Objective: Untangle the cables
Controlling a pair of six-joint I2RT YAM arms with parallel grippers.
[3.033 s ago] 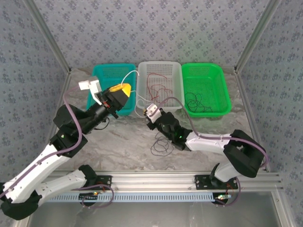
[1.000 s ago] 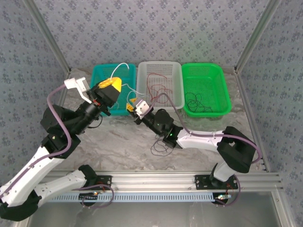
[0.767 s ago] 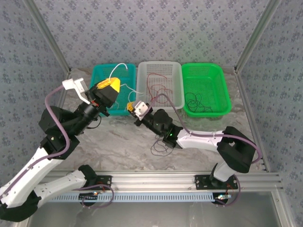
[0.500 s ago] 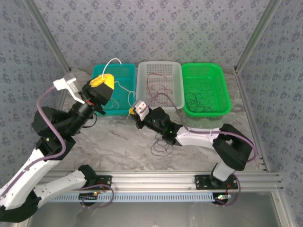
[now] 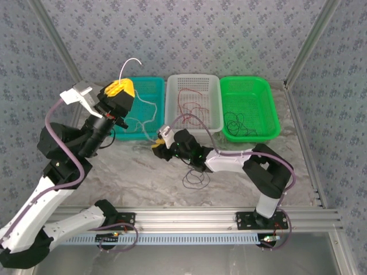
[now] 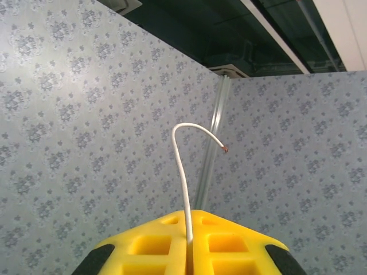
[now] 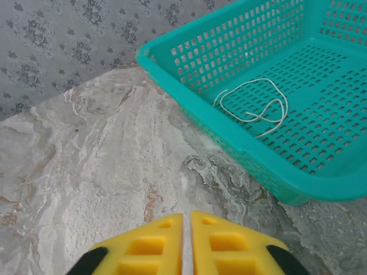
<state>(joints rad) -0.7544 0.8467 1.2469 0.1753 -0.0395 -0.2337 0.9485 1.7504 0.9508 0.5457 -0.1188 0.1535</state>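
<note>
A dark thin curled wire [image 5: 195,177] lies loose on the grey marbled desk [image 5: 143,172], just in front of the right arm. The right pincer [image 7: 186,243], yellow fingers drawn to a narrow slit with nothing between them, sits low beside the teal plastic basket [image 7: 229,137], where a thin white wire [image 7: 255,106] loops. The left pincer [image 6: 189,240] is raised and clamped on the white wire, whose free end curls above it. Farther back, a red wire [image 5: 192,106] lies in the white basket [image 5: 193,77] and a black wire [image 5: 238,123] in the green basket [image 5: 245,78].
</note>
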